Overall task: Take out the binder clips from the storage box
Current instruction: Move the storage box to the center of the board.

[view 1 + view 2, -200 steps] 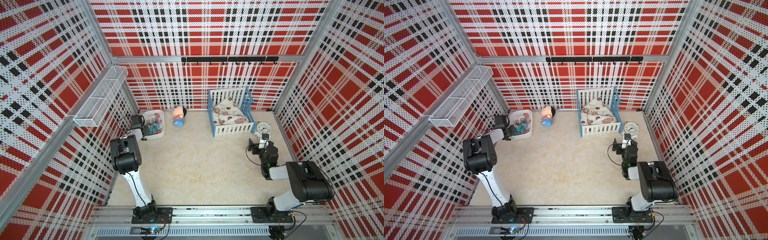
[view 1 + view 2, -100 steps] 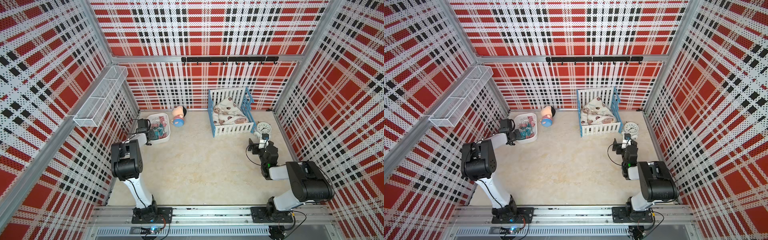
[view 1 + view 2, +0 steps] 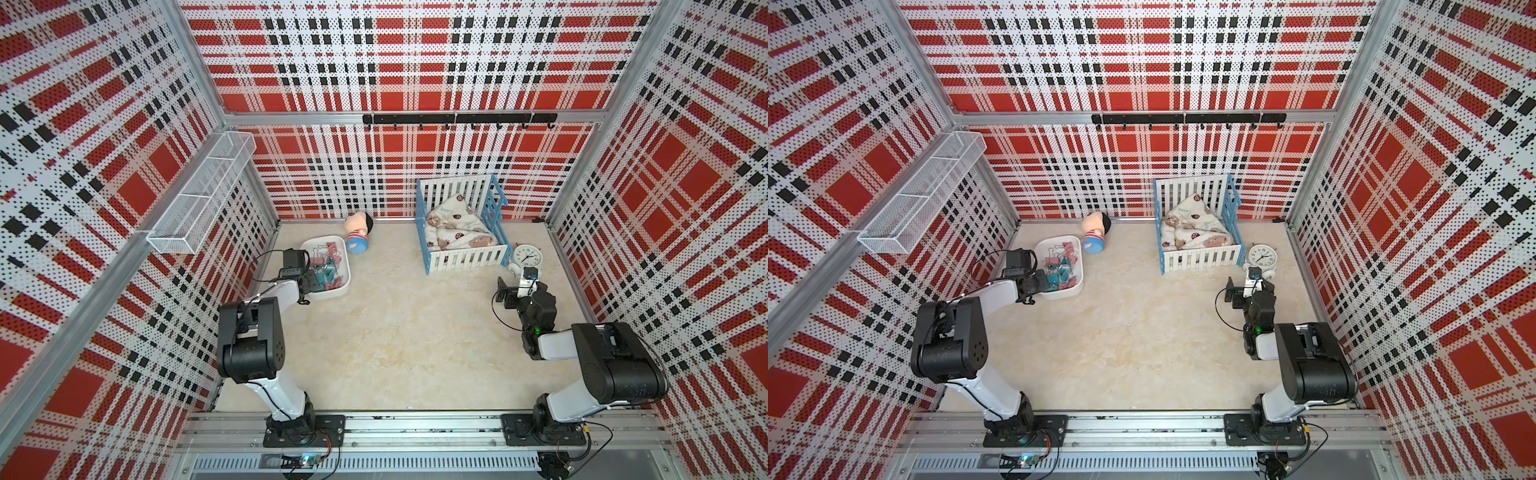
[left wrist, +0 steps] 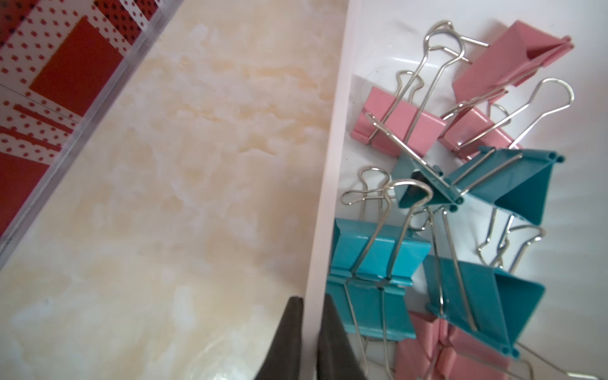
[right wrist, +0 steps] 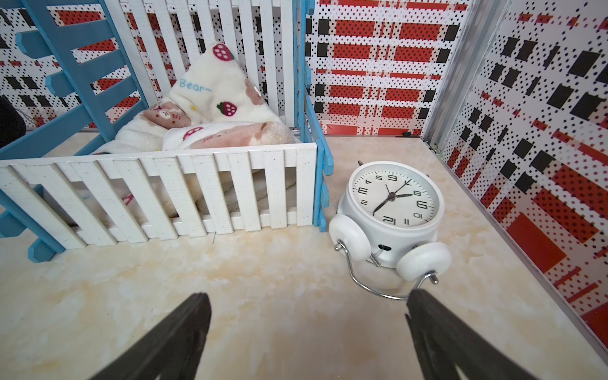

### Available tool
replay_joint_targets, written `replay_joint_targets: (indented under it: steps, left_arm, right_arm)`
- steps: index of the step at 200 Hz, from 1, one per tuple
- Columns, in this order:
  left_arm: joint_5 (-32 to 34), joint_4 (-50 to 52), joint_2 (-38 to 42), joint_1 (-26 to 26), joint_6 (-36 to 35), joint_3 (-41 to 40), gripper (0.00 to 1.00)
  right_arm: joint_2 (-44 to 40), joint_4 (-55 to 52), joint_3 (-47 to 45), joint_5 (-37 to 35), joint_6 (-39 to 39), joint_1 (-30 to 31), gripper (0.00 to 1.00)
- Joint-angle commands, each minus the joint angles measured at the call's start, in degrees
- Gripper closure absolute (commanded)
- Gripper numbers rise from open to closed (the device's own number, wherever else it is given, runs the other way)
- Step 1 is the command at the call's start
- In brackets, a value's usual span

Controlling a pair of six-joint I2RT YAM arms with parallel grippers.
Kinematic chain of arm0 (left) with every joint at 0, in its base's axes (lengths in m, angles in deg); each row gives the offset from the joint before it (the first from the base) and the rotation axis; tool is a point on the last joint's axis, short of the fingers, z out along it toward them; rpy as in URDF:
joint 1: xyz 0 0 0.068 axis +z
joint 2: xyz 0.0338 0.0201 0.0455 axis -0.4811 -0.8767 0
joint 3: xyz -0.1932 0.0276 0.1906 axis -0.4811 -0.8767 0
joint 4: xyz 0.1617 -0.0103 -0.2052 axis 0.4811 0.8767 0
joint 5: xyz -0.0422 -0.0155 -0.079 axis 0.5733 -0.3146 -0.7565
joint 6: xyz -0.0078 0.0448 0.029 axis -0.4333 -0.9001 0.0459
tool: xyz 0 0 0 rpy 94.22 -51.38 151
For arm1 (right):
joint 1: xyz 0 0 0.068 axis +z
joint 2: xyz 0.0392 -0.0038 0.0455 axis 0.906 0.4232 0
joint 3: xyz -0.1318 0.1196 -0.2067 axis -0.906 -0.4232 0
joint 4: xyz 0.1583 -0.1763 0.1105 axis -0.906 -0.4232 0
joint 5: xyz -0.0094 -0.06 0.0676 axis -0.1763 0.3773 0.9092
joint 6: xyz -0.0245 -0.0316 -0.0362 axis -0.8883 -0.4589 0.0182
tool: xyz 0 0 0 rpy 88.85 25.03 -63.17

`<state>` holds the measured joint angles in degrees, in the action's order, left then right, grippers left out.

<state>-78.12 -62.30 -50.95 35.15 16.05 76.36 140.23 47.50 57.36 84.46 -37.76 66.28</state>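
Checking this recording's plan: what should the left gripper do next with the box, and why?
Probably keep dragging the box by the pinched wall toward the middle of the table: the left gripper is shut on that wall, one finger each side, the clips lie inside, and the right gripper sits open by the clock.

We see bright, even light with only soft shadows, the plaid walls (image 3: 104, 166) bowing at the edges of both top views, and in the left wrist view the white storage box (image 4: 575, 246) washed pale by glare
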Motion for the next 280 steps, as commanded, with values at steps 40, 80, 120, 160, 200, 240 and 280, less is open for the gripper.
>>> replay_joint_targets:
  steps: [40, 80, 120, 160, 200, 240, 280]
  left_arm:
    - [0.66, 2.46, 9.04, -4.8, 3.33, -6.73, 0.92]
    - [2.24, 2.28, 12.92, -9.92, 6.61, -11.24, 0.93]
    - [3.96, 1.23, 13.9, -18.08, 10.35, -13.38, 0.93]
    - [5.02, -0.84, 12.16, -26.37, 13.05, -13.71, 0.93]
    - [6.85, -1.02, 11.39, -33.65, 15.68, -14.0, 0.94]
    - [8.31, -0.85, 10.86, -40.39, 18.06, -14.94, 0.94]
    - [8.28, -1.0, 11.93, -44.1, 20.95, -17.62, 0.91]
  right_arm:
    - [-0.18, 0.2, 0.15, 0.25, 0.29, -0.17, 0.0]
    - [-0.18, 0.17, 0.15, 0.22, 0.23, -0.26, 0.0]
    - [-0.18, 0.18, 0.15, 0.21, 0.29, -0.24, 0.0]
    - [-0.18, 0.18, 0.15, 0.22, 0.29, -0.17, 0.0]
    - [-0.18, 0.21, 0.15, 0.21, 0.29, -0.24, 0.0]
    - [-0.18, 0.2, 0.16, 0.22, 0.21, -0.18, 0.0]
    - [-0.22, 0.23, 0.2, 0.21, 0.29, -0.26, 0.0]
